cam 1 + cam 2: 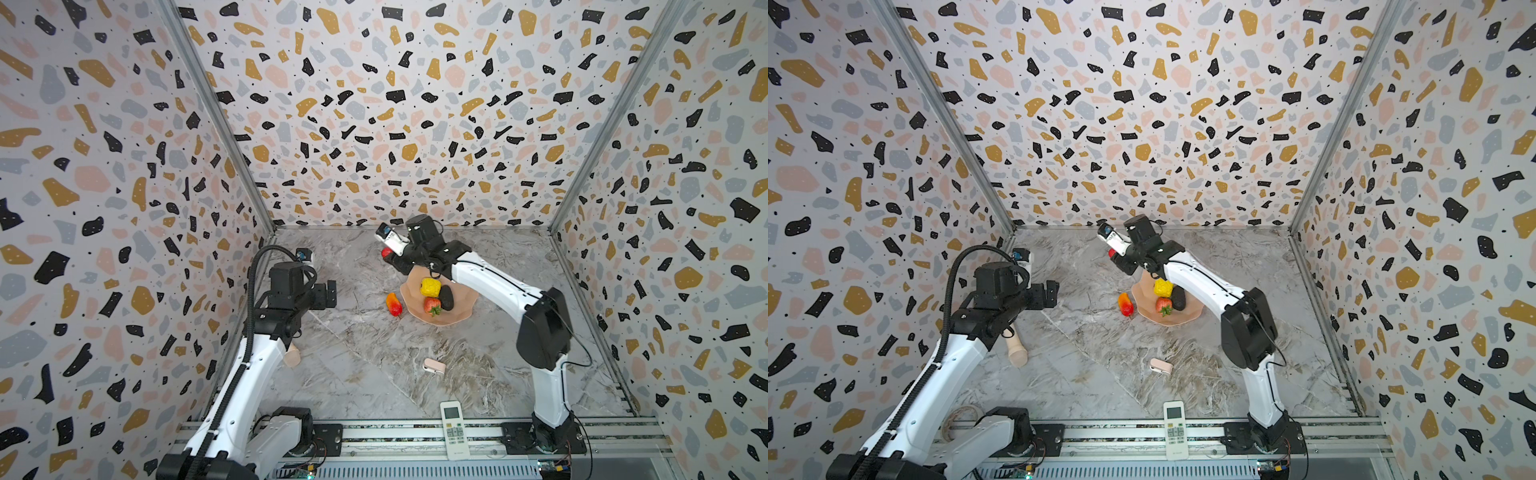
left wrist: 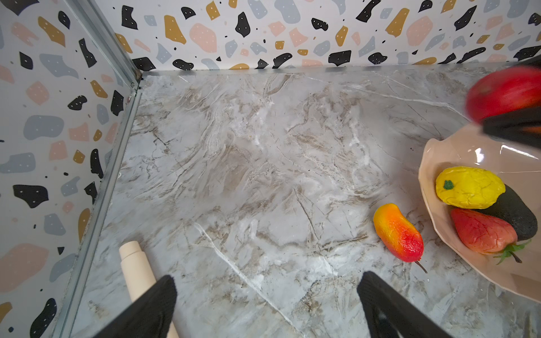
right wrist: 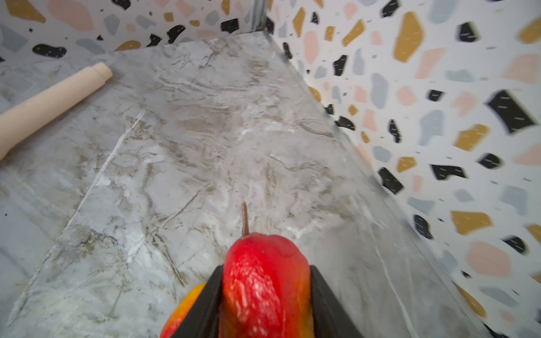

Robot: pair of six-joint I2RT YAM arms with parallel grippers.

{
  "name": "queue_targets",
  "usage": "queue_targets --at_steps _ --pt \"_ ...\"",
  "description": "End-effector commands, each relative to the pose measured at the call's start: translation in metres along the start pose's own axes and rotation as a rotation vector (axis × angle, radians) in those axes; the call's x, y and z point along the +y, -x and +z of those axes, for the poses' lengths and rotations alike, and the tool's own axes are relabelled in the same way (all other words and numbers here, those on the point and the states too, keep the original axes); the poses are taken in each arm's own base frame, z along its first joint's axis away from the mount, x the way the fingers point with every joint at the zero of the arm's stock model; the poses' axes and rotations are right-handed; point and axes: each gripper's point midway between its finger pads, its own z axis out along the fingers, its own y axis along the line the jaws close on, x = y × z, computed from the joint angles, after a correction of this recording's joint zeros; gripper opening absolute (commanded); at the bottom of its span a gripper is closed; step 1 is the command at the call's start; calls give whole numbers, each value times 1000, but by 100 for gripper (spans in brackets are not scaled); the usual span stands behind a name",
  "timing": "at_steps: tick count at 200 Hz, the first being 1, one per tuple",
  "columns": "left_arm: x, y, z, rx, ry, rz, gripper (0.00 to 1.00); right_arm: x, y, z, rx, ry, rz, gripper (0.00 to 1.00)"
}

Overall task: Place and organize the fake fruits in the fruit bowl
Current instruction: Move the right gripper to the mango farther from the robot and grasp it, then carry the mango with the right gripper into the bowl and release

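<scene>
Right fingers (image 3: 325, 301) are closed on the held mango (image 3: 263, 281), pinching its flanks, with the red end and the stem poking out ahead of them. From above I see that pair just past the far edge of the fruit bowl (image 1: 461, 309), toward its left side. Whether the fruit is clear of the table (image 1: 374, 374) I cannot tell.

To do this step well, I judge that I should raise the fruit enough to clear the wavy rim and bring it back over a bare pink part of the bowl. Then I lower it close to the glossy surface and only then let go. A smooth plastic fruit dropped from height could roll, or knock the others out.

The bowl holds three fruits, bunched in its left half. The bumpy yellow fruit (image 1: 430, 287) is farthest back and the strawberry (image 1: 432, 306) is nearest me. The avocado (image 1: 446, 297) is pressed against both on their right. The right arm hides part of the bowl's far side.

Outside, just beside the left rim but apart from it, the loose mango (image 1: 393, 304) lies on the table; by my reckoning it is next in line. Farther left, the left fingers (image 2: 146, 310) hang spread wide with nothing between them, near a beige wooden roller (image 2: 136, 269).
</scene>
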Motion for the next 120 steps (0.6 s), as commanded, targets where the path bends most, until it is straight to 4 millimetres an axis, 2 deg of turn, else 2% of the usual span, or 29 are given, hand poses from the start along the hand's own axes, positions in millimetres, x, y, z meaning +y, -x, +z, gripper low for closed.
queue_targets --at_steps 1,8,27,57,85,120 --pt "0 6 -2 -33 -6 7 99 -49 -30 -33 51 -171 186 4" --pt "0 5 -2 -32 -7 6 99 -61 -44 -43 75 -206 262 0" --pt "0 5 -2 -31 -5 7 100 -86 -86 -66 149 -275 435 0" --pt "-1 5 -1 -26 -8 7 100 -94 -129 -88 202 -334 576 0" --pt "-1 5 -1 -27 -10 6 100 -88 -161 -82 266 -332 635 0" --pt "-1 5 0 -25 -11 6 100 -76 -187 -66 323 -290 681 0"
